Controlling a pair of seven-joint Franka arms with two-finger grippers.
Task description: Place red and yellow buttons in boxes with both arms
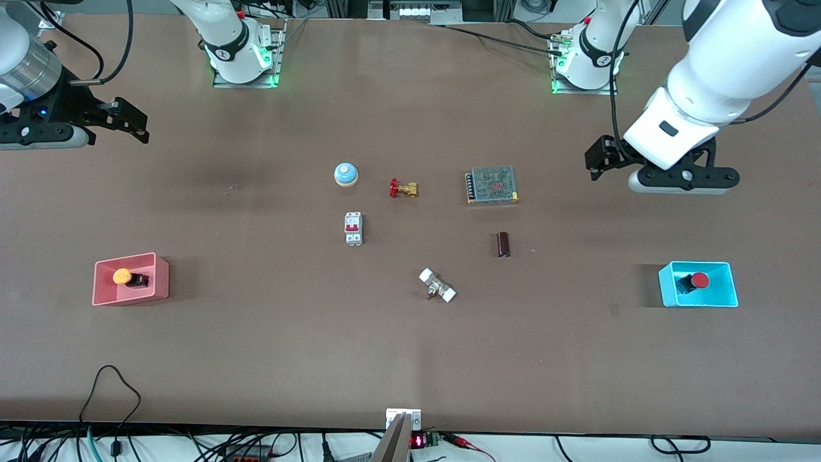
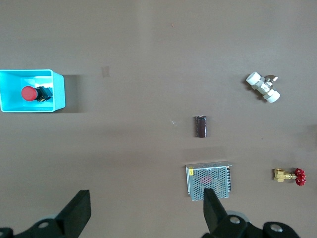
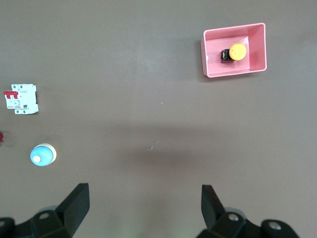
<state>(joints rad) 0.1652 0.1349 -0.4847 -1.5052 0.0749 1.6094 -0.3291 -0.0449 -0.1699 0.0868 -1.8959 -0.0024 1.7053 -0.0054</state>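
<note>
The yellow button (image 1: pixel 123 276) lies in the pink box (image 1: pixel 131 296) toward the right arm's end of the table; both show in the right wrist view, button (image 3: pixel 238 51) in box (image 3: pixel 228 74). The red button (image 1: pixel 699 280) lies in the cyan box (image 1: pixel 699 300) toward the left arm's end; the left wrist view shows the button (image 2: pixel 28 93) in the box (image 2: pixel 58 91). My left gripper (image 1: pixel 596 159) is open and empty, raised over bare table; it also shows in the left wrist view (image 2: pixel 146 208). My right gripper (image 1: pixel 131 122) is open and empty, raised over bare table; it also shows in the right wrist view (image 3: pixel 144 201).
In the middle of the table lie a blue-white dome (image 1: pixel 346 174), a brass valve with a red handle (image 1: pixel 403 188), a white circuit breaker (image 1: pixel 353 228), a mesh-covered metal unit (image 1: pixel 492 185), a dark cylinder (image 1: pixel 503 244) and a white-ended fitting (image 1: pixel 437 285).
</note>
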